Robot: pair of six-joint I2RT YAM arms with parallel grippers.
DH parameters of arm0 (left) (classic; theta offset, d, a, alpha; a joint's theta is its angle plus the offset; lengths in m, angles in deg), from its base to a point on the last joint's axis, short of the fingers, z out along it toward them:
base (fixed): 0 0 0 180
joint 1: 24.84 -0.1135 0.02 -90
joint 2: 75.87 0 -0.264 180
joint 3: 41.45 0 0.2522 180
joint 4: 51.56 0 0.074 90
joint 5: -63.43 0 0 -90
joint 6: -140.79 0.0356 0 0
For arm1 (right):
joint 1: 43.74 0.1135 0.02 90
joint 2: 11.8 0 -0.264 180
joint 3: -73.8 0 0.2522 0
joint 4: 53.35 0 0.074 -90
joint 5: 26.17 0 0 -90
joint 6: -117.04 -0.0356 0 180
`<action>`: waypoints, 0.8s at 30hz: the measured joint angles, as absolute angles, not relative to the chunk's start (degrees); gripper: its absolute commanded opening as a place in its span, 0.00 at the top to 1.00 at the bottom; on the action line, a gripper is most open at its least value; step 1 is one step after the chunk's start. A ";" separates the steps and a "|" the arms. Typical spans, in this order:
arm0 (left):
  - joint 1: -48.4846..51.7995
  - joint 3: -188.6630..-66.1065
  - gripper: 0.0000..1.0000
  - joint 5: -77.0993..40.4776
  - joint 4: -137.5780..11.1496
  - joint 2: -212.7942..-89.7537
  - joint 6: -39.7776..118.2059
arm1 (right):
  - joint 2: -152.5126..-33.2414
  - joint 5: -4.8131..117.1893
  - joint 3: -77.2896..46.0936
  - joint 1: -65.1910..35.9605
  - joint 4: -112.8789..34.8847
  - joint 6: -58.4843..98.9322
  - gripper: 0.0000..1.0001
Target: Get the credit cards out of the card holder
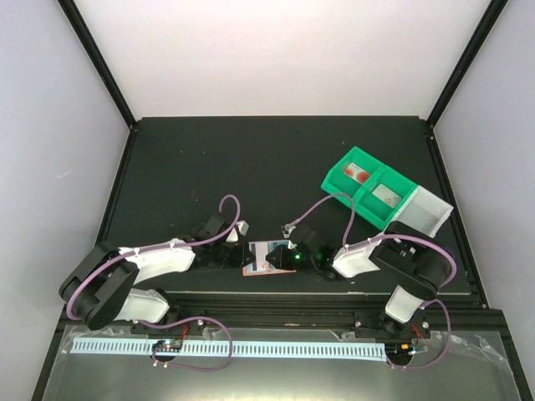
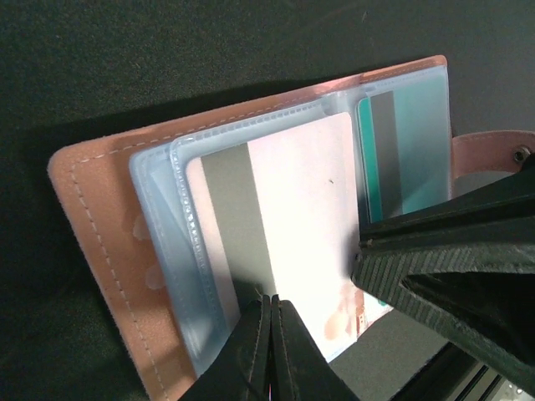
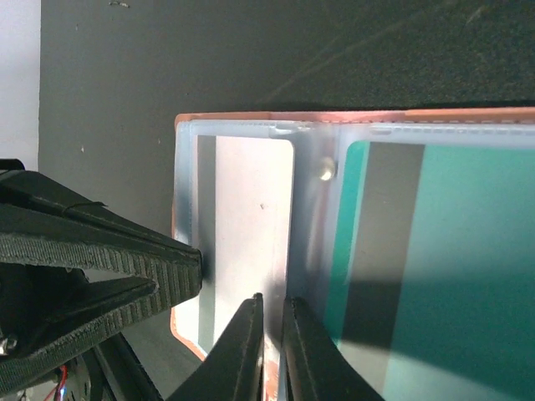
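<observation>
**Both arms folded low, fingertips meeting on the open card holder**

The black table (image 1: 209,167) carries everything. The left arm (image 1: 155,263) bends back at its elbow near the near-left corner, and its forearm runs low to the right along the near edge. The right arm (image 1: 393,255) mirrors it from the near-right corner, forearm reaching left. The two wrists face each other at the middle of the near edge.

A green bin (image 1: 334,180) with a white compartment (image 1: 430,209) sits toward the right edge, well apart from the arms' tips.

The card holder (image 2: 92,225) lies open and flat, close to the middle of the near edge and between the two wrists. Its salmon cover is underneath and its clear sleeves (image 2: 159,217) face up. One sleeve holds a pale card (image 2: 301,217) with a grey stripe. The sleeve beside it holds a teal card (image 2: 418,150) with a dark stripe. Both cards sit inside their sleeves.

The left gripper (image 2: 269,334) points down at the holder with its fingers pressed fully together, their tips at the edge of the pale card. The right gripper (image 3: 269,342) comes in from the opposite side. Its fingers are drawn almost together with a thin slit left between them, and their tips are at the seam between the two sleeves. Whether they pinch the sleeve cannot be told.
</observation>
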State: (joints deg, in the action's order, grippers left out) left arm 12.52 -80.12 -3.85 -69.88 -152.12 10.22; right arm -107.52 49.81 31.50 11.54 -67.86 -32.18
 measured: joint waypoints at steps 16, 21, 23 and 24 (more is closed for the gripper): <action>12.52 -80.34 0.88 -4.66 -70.40 -151.90 10.59 | -106.56 48.30 36.53 9.77 -74.86 -34.63 0.99; 12.52 -80.38 0.95 -4.20 -68.85 -153.25 10.61 | -104.22 48.91 38.78 9.53 -75.56 -34.83 0.99; 12.52 -80.43 0.98 -4.00 -68.19 -154.04 10.68 | -103.17 49.35 39.39 9.51 -75.32 -34.81 0.99; 12.52 -80.49 0.98 -3.87 -67.86 -154.41 10.78 | -102.86 49.52 39.41 9.51 -75.08 -34.81 0.97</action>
